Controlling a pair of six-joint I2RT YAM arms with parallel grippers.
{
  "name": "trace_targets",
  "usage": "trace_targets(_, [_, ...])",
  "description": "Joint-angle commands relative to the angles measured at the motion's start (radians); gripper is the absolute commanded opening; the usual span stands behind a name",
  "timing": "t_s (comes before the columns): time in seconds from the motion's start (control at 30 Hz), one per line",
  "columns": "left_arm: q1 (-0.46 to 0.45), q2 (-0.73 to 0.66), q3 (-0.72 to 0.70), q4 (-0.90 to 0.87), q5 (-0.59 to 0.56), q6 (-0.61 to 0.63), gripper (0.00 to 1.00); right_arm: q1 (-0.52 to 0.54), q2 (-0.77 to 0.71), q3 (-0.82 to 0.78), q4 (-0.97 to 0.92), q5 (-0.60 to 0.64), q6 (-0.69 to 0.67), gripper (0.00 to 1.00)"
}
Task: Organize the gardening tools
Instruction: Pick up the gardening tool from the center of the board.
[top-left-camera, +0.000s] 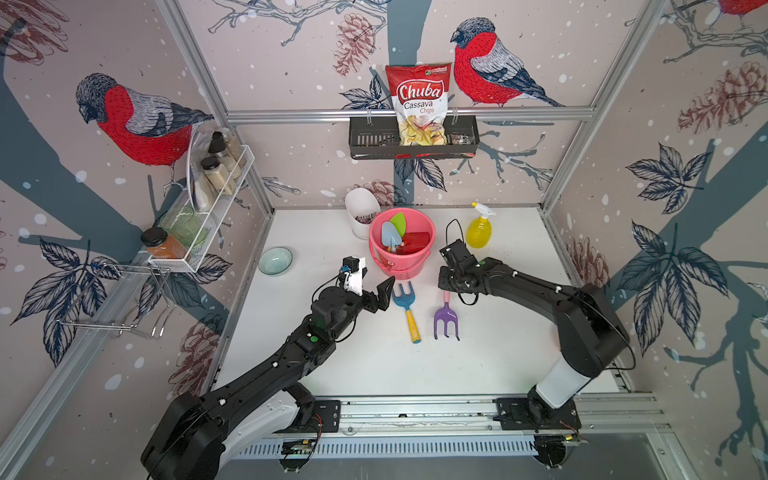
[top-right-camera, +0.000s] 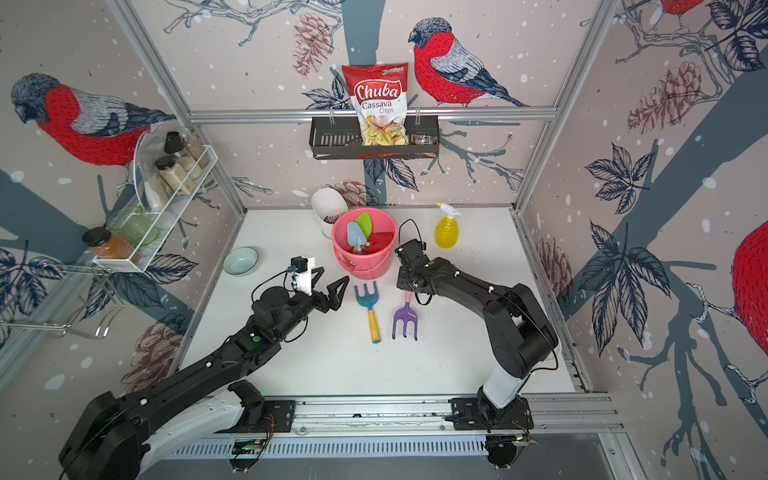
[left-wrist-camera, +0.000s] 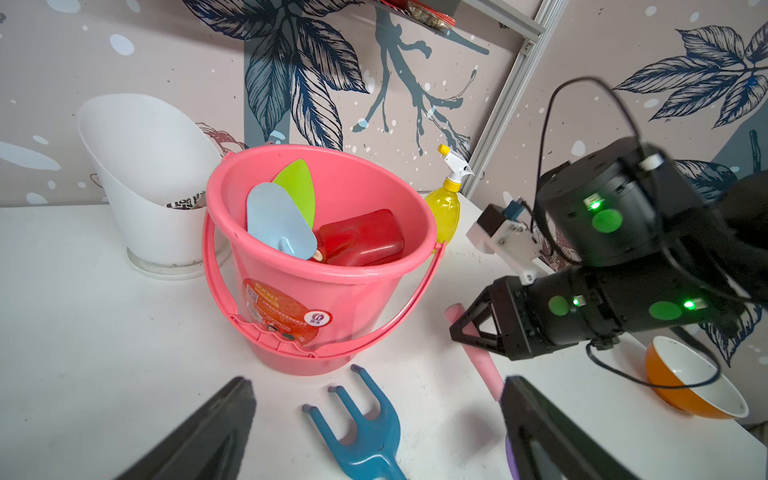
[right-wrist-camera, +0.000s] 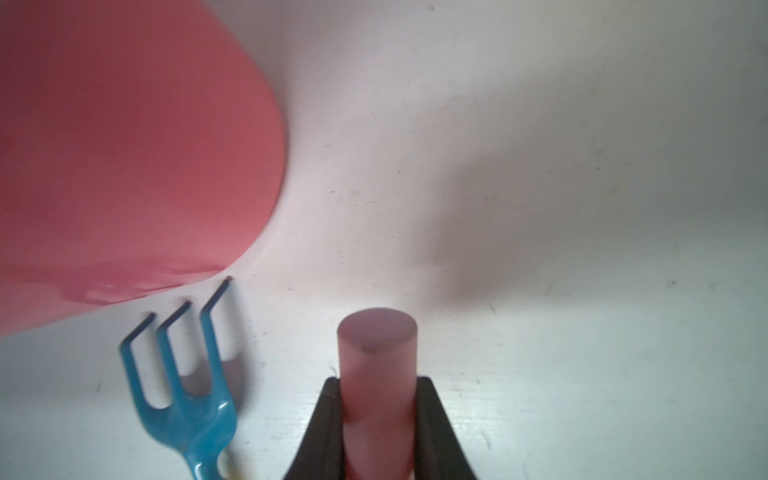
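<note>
Purple rake (top-left-camera: 446, 320) lies front-to-back, tines frontward — right end effector (right-wrist-camera: 379, 384) grasping its handle (right-wrist-camera: 376, 353), left end effector (left-wrist-camera: 376, 382) released.

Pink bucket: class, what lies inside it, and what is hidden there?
Inside the bucket stand a light-blue trowel, a green spade and a red shovel, blades up. Their handles are mostly hidden below the blades; the bucket's floor cannot be seen.

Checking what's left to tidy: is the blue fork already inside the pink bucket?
No, the blue fork lies on the white table, outside the pink bucket.
</note>
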Motion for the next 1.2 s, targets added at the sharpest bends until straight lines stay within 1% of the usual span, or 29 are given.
trace_targets(0.0, [-0.011, 0.019, 0.018, 0.053, 0.045, -0.031, 0.95, 0.020, -0.085, -0.005, 0.003, 0.050, 0.058, 0.00])
trace_targets(0.1, [-0.027, 0.051, 0.035, 0.075, 0.092, -0.054, 0.94, 0.042, -0.191, -0.033, 0.060, 0.082, 0.091, 0.00])
trace_targets(0.23, [-0.035, 0.101, 0.079, 0.084, 0.215, -0.065, 0.90, 0.090, -0.295, -0.044, 0.108, 0.172, 0.086, 0.00])
trace_targets(0.4, [-0.036, 0.156, 0.192, -0.052, 0.353, 0.001, 0.83, 0.158, -0.317, 0.016, 0.053, 0.305, 0.029, 0.00])
trace_targets(0.53, [-0.038, 0.191, 0.263, -0.148, 0.469, 0.054, 0.77, 0.212, -0.348, 0.028, 0.061, 0.406, -0.002, 0.00])
trace_targets(0.6, [-0.044, 0.212, 0.300, -0.207, 0.506, 0.087, 0.73, 0.240, -0.358, 0.041, 0.067, 0.454, -0.017, 0.00])
trace_targets(0.73, [-0.053, 0.239, 0.350, -0.310, 0.546, 0.148, 0.67, 0.283, -0.371, 0.059, 0.082, 0.537, -0.044, 0.00])
trace_targets(0.8, [-0.053, 0.241, 0.359, -0.336, 0.559, 0.161, 0.64, 0.291, -0.385, 0.059, 0.091, 0.551, -0.045, 0.00])
trace_targets(1.0, [-0.063, 0.268, 0.372, -0.357, 0.619, 0.161, 0.55, 0.329, -0.434, 0.046, 0.141, 0.624, -0.044, 0.00])
trace_targets(1.17, [-0.080, 0.304, 0.395, -0.348, 0.656, 0.149, 0.49, 0.367, -0.437, 0.042, 0.190, 0.665, -0.058, 0.00])
